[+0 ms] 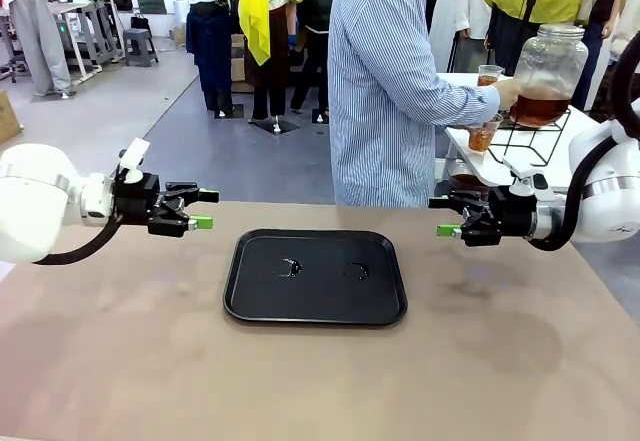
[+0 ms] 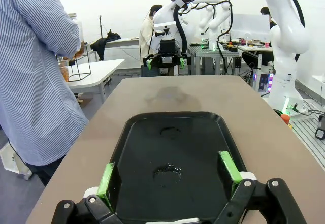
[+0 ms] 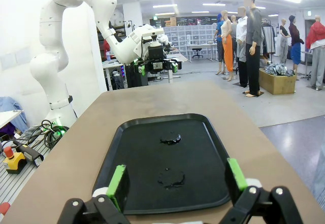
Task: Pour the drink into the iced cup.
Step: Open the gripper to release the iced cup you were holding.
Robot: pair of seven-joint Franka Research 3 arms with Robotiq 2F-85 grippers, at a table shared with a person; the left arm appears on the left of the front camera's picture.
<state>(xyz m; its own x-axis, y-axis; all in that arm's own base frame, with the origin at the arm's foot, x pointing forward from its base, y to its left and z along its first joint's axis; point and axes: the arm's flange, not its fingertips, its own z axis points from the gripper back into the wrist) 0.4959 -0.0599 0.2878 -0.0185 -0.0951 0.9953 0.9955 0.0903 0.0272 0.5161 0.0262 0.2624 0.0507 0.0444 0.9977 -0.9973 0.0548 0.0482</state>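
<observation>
Your front view shows the person's hand point(image 1: 507, 93) at the side of the standing drink jar point(image 1: 545, 73), far right; the wrist views miss it. Both sets of fingers, left point(image 1: 203, 209) and right point(image 1: 443, 216), are wide open and empty beside the tray point(image 1: 250, 301).

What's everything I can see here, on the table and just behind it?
Tray: one, black, middle of the brown table, with two small wet patches on it.
Jar: one, clear glass, amber drink at the bottom, on a black wire stand on the white side table at far right.
Cups: two, clear plastic with amber drink, one at the person's hand, one beside the jar.
Person: one, striped blue shirt, far side, turned to the jar.
Left gripper: black, green pads, jaws open, left of tray.
Right gripper: same, jaws open, right of tray.
</observation>
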